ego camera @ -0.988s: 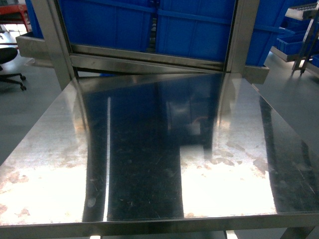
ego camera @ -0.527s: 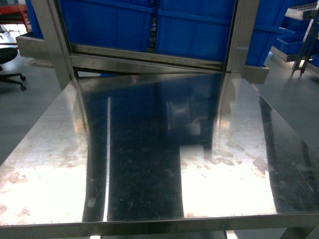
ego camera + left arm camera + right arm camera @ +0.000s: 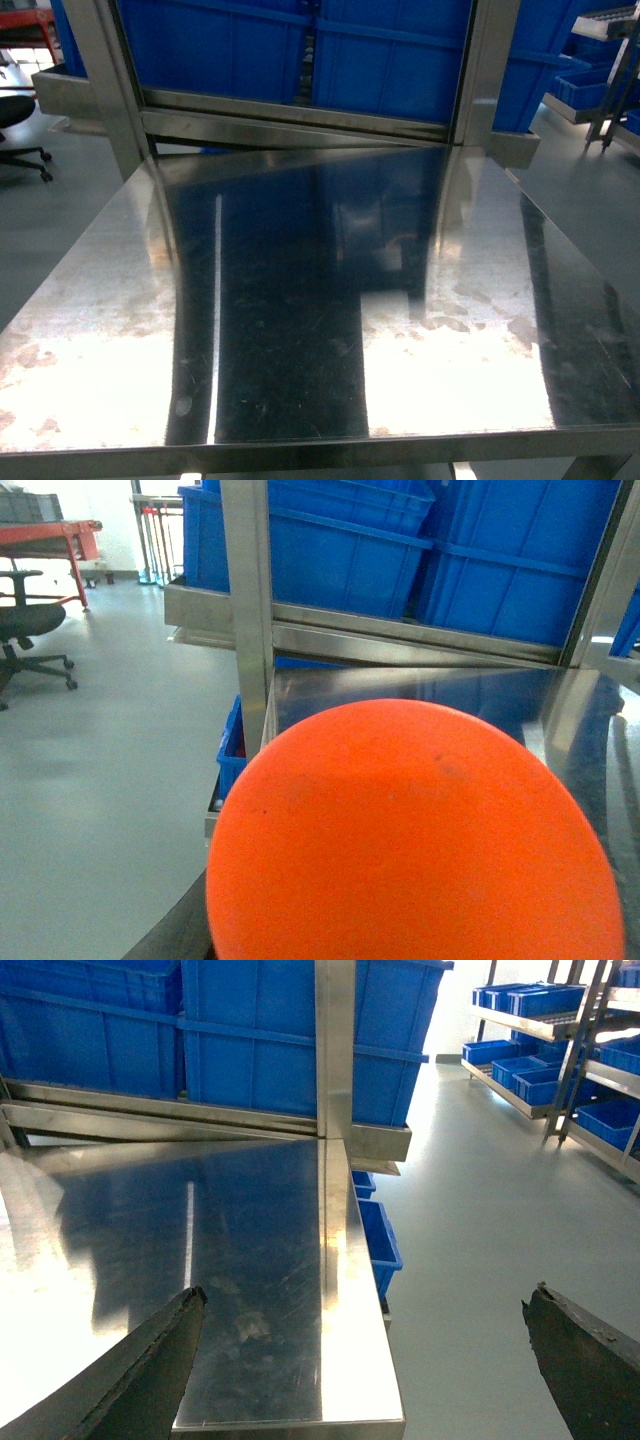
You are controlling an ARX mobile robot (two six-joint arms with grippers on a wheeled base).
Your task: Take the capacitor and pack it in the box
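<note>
The right hand [image 3: 365, 1360] is spread wide with nothing in it, its two dark fingers [image 3: 150, 1360] over the counter [image 3: 250, 1220] edge. One orange capacitor [image 3: 410, 830] fills the left wrist view; the left hand holds it. Blue bins [image 3: 390, 55] stand behind.

Bins [image 3: 300, 50] stand behind the table [image 3: 300, 330].

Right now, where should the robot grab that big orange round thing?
Probably around its curved sides, fingers closing from opposite sides: the orange capacitor shows only a smooth round end, which offers no edge to pinch. Its sides are hidden.
</note>
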